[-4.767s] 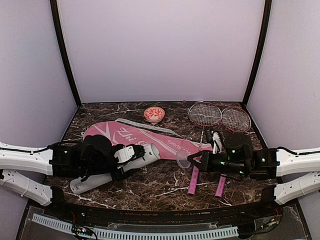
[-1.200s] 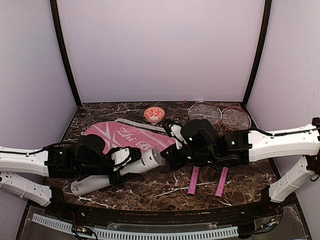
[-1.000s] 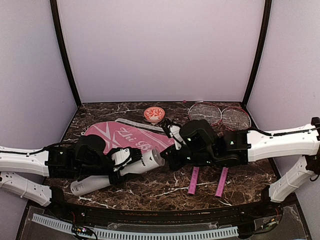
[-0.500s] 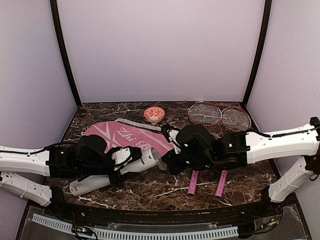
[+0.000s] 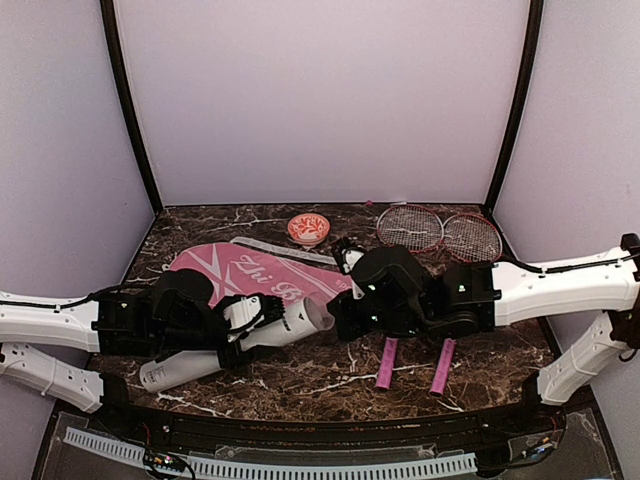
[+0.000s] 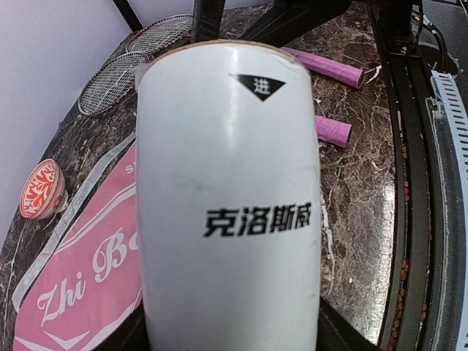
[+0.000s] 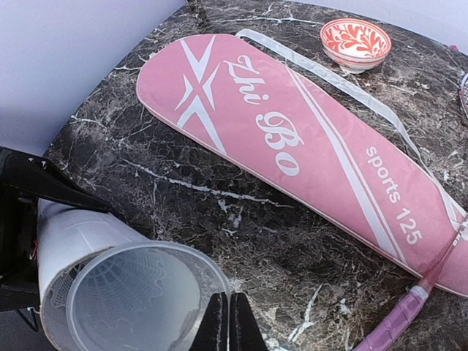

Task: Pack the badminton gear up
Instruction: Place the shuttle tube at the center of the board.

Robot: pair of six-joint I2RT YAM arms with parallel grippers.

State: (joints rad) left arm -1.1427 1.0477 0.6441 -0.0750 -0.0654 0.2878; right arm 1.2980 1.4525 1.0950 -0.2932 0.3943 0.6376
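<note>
Left claw (image 5: pixel 247 316) is spread wide around the long white tube (image 6: pixel 227 219), angling its mouth off the bench (image 5: pixel 330 375) toward its partner. Right claw (image 7: pixel 228 319), squeezed tight, pinches the rim of the clear cap (image 7: pixel 139 296) at that mouth, so capping, I reckon. Shuttlecocks inside? Only blurry white ribbing shows. The rackets (image 5: pixel 440 233) have their handles half hidden under the arm.

White tube (image 6: pixel 227 219) with black lettering, clear cap (image 7: pixel 139 303) at right claw (image 7: pixel 228 322), pink white-scripted cover (image 7: pixel 292 146) beyond, red-and-white patterned bowl (image 7: pixel 355 42)
</note>
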